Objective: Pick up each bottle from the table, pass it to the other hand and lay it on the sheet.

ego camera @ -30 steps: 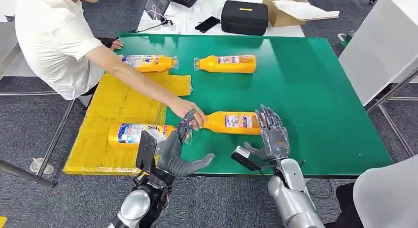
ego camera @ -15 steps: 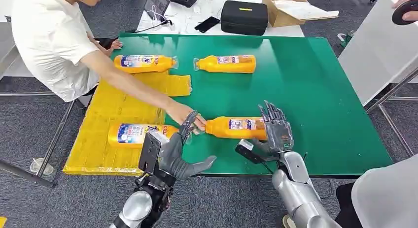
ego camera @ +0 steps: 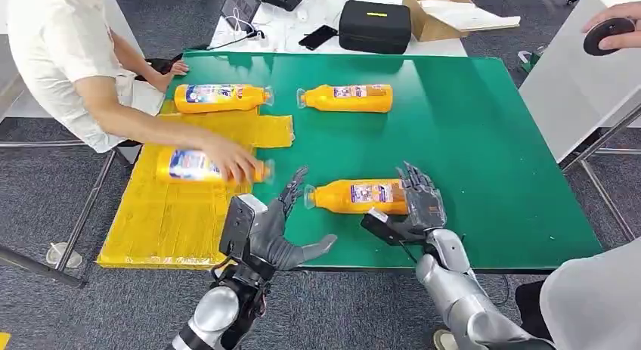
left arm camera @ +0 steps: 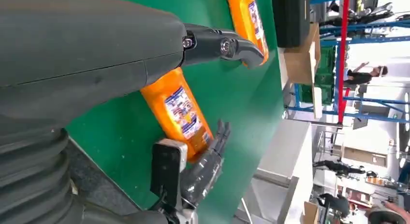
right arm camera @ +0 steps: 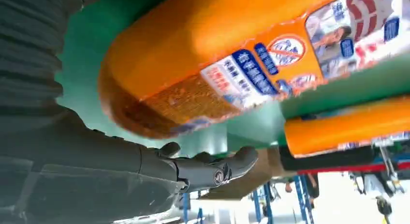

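An orange bottle [ego camera: 355,196] [left arm camera: 181,110] [right arm camera: 217,64] lies on its side on the green table [ego camera: 484,138], cap toward my left hand. My right hand [ego camera: 419,206] [left arm camera: 203,166] sits at its base with fingers spread, holding nothing. My left hand [ego camera: 276,229] hovers open just short of the cap. A second bottle [ego camera: 346,97] [left arm camera: 246,21] lies at the far middle of the table. A third bottle [ego camera: 219,97] lies at the far edge of the yellow sheet [ego camera: 181,214]. A person's hand grips a fourth bottle [ego camera: 189,165] on the sheet.
A seated person [ego camera: 68,63] leans in at the left, forearm over the sheet. Another person's hand [ego camera: 616,29] holds a dark round object at the top right. Beyond the green table are a black case [ego camera: 374,25], a cardboard box [ego camera: 446,10] and a phone [ego camera: 317,37].
The person let go of the near bottle's cap, took the bottle on the sheet and slid it farther from me. The near bottle now lies a little closer, with my right hand at its base.
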Robot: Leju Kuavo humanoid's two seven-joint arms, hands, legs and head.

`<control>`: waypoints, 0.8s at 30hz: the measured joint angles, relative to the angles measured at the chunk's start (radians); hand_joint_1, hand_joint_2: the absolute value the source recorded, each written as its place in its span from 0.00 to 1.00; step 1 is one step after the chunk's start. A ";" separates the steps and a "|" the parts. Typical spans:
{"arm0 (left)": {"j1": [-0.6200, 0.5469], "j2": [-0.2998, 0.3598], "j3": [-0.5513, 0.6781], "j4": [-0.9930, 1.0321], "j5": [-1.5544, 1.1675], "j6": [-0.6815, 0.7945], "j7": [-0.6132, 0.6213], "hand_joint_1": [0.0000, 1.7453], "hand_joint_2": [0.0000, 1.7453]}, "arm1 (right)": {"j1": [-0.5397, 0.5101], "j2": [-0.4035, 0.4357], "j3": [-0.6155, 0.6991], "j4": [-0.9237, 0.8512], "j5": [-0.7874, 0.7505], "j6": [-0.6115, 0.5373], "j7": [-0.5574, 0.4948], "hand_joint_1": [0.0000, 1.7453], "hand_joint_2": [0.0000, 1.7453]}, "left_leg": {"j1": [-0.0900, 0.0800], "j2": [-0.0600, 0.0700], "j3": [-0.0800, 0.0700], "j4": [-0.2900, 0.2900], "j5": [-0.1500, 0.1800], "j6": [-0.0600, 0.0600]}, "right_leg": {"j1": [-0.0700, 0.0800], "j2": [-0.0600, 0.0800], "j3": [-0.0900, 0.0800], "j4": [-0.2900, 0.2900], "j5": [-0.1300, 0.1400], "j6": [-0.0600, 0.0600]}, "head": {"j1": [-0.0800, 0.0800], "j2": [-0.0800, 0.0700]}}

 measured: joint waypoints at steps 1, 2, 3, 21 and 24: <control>-0.002 0.000 -0.001 0.003 0.000 0.000 0.000 0.00 1.00 | -0.002 0.001 0.001 0.007 0.002 0.003 0.000 0.00 1.00 | 0.000 0.000 0.000 0.000 0.000 0.000 | 0.000 0.000 0.000 0.000 0.000 0.000 | 0.000 0.000; -0.004 0.000 -0.003 0.005 0.000 0.000 0.000 0.00 1.00 | -0.004 0.001 0.002 0.013 0.007 0.005 0.003 0.00 1.00 | 0.000 0.000 0.000 0.000 0.000 0.000 | 0.000 0.000 0.000 0.000 0.000 0.000 | 0.000 0.000; -0.006 0.000 -0.006 0.007 0.000 0.000 0.000 0.00 1.00 | -0.007 0.002 0.006 0.019 0.013 0.007 0.008 0.00 1.00 | 0.000 0.000 0.000 0.000 0.000 0.000 | 0.000 0.000 0.000 0.000 0.000 0.000 | 0.000 0.000; -0.025 -0.009 -0.016 0.020 0.021 -0.006 0.002 0.00 1.00 | -0.095 -0.013 0.077 0.097 0.114 0.183 0.140 1.00 1.00 | 0.000 0.003 0.003 0.000 0.000 0.000 | 0.000 0.001 0.002 0.000 0.001 0.000 | 0.000 0.000; -0.027 -0.010 -0.016 0.021 0.024 -0.011 0.003 0.00 1.00 | -0.114 -0.022 0.097 0.106 0.135 0.243 0.164 1.00 1.00 | 0.000 0.004 0.004 0.000 0.000 0.000 | 0.000 0.001 0.002 0.000 0.001 0.000 | 0.000 0.000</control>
